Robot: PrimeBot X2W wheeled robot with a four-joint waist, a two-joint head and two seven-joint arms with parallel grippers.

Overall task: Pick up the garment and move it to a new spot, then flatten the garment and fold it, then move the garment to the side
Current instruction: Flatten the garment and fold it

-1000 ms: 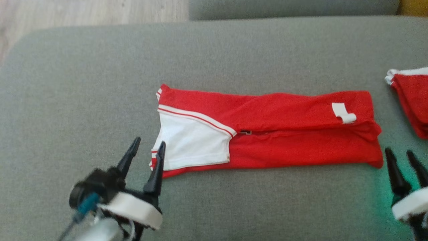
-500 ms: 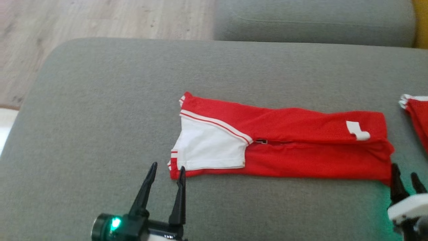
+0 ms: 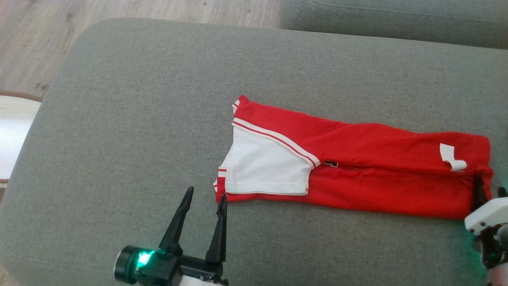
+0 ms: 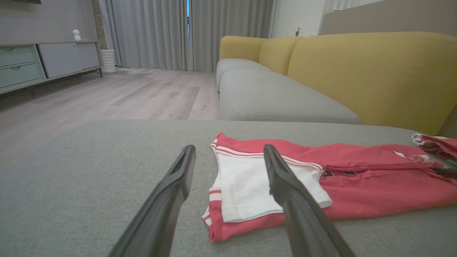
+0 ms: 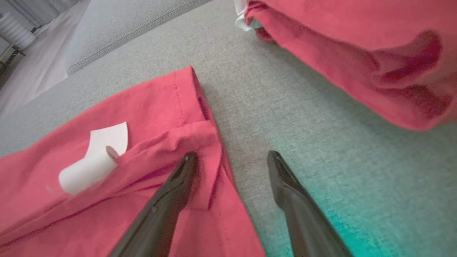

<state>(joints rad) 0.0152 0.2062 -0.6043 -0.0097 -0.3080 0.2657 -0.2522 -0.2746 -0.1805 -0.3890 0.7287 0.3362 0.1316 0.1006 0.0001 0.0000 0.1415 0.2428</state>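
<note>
The garment (image 3: 369,182) is red with a white panel and lies folded into a long strip on the grey cushion (image 3: 139,119). A white label (image 3: 450,157) curls up near its right end. My left gripper (image 3: 206,192) is open just before the garment's near left corner; in the left wrist view that gripper (image 4: 229,147) frames the corner of the garment (image 4: 375,192). My right gripper (image 3: 490,184) is open at the right end. In the right wrist view its (image 5: 232,154) left finger lies over the garment's (image 5: 150,107) hem and its right finger over bare cushion.
A second red garment (image 5: 357,43) lies on the cushion to the right, also seen as red cloth (image 4: 433,142) in the left wrist view. A yellow sofa back (image 4: 357,71) rises behind. Wooden floor (image 3: 39,39) and a white rug edge (image 3: 12,131) lie beyond the cushion's left edge.
The head camera has shifted. My left gripper has closed in on the garment's near left corner, and my right gripper has come up against its right end. Both stay open.
</note>
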